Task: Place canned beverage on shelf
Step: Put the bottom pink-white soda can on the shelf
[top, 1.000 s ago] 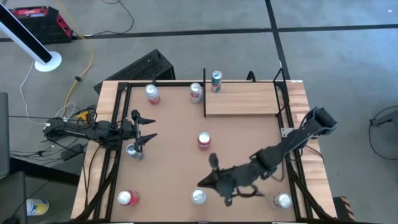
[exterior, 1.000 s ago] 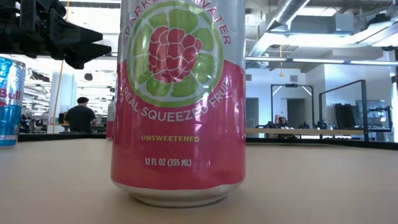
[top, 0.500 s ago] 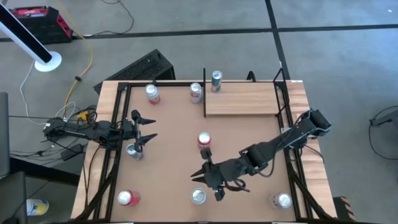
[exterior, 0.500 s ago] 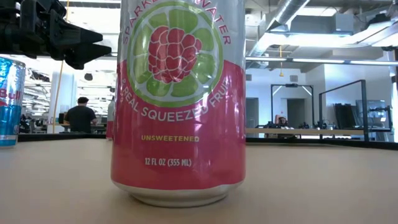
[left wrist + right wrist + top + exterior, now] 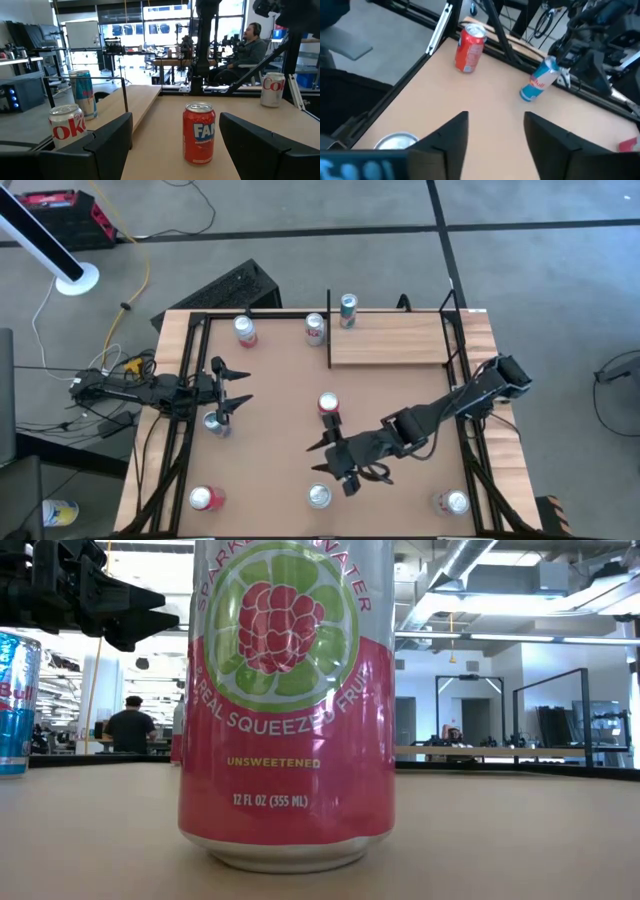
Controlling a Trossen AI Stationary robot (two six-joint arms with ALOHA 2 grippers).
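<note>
Several cans stand upright on the brown tabletop. A red can (image 5: 328, 405) stands mid-table and a silver-topped can (image 5: 319, 496) at the near edge. My right gripper (image 5: 331, 463) hovers open between these two and touches neither. In its wrist view the right gripper (image 5: 495, 119) has bare table between its fingers. The pale wood shelf (image 5: 390, 340) lies at the far right, with a blue can (image 5: 347, 308) standing on its far left corner. My left gripper (image 5: 230, 385) waits open at the left edge, facing the red can (image 5: 198, 132).
More cans stand at far left (image 5: 245, 330), beside the shelf post (image 5: 315, 328), next to the left gripper (image 5: 215, 423), at near left (image 5: 203, 498) and near right (image 5: 455, 502). Black frame rails (image 5: 178, 430) run along both table sides. The pink can (image 5: 285, 700) fills the low view.
My right gripper has moved slightly toward the table's far edge, rolled about its own axis, and opened from shut. No can has moved.
</note>
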